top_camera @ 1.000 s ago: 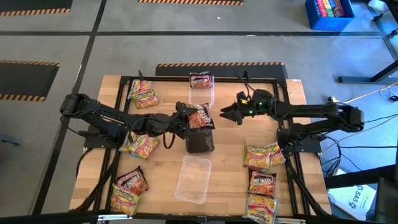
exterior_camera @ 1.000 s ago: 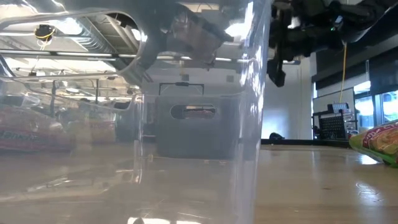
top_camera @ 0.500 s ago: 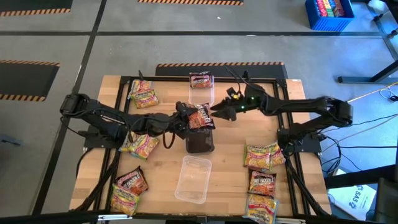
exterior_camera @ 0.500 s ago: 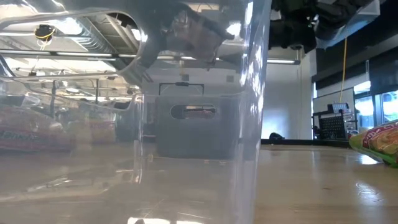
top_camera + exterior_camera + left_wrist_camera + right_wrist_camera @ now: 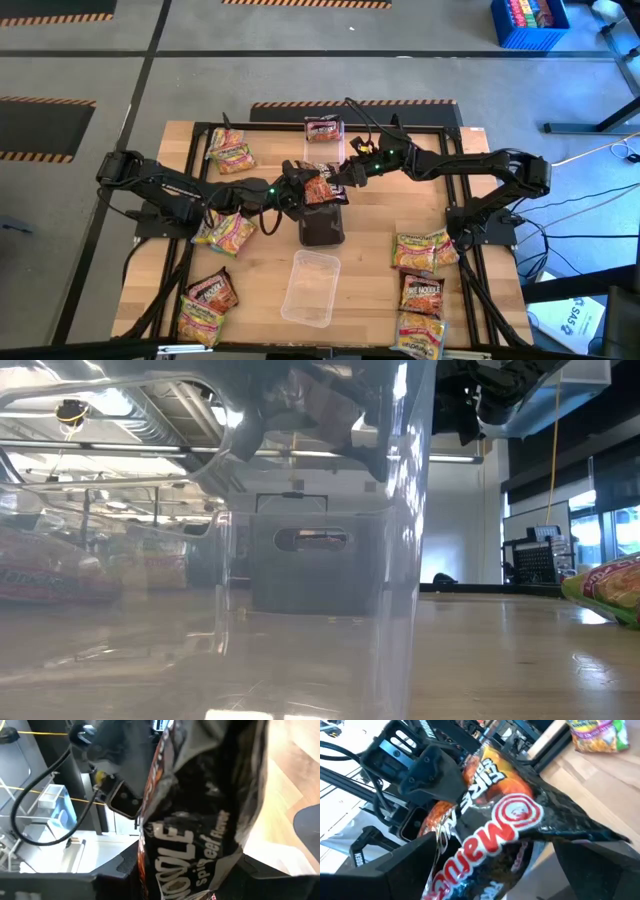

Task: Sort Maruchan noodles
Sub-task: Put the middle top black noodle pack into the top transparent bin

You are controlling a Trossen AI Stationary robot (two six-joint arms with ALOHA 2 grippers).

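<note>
A dark brown-red Maruchan noodle packet (image 5: 323, 187) hangs over a dark box (image 5: 322, 228) at the table's middle, with my left gripper (image 5: 300, 191) shut on it. My right gripper (image 5: 343, 178) reaches in from the right, open. Its fingers stand on either side of the packet's right end (image 5: 495, 827). Another dark packet (image 5: 323, 128) lies in the clear tray (image 5: 326, 152) at the far edge. Green-and-orange packets lie to the left (image 5: 226, 232) and to the right (image 5: 424, 250). My left gripper pinches the packet's left end (image 5: 180, 870) between its two fingers, coming level from the table's left. The packet is lifted clear above the dark box and stands out beyond the fingers toward the right. My right gripper: whether its open fingers (image 5: 400, 865) touch the packet I cannot tell.
An empty clear tray (image 5: 310, 287) lies near the front edge and fills most of the low view (image 5: 300, 560). More packets lie at the far left (image 5: 230, 150), the near left (image 5: 208, 296) and the near right (image 5: 421, 293). A black frame (image 5: 190, 130) runs around the table.
My right gripper has moved toward the table's left, from well clear of the dark packet up to its right end. My left gripper has kept the packet in place over the dark box.
</note>
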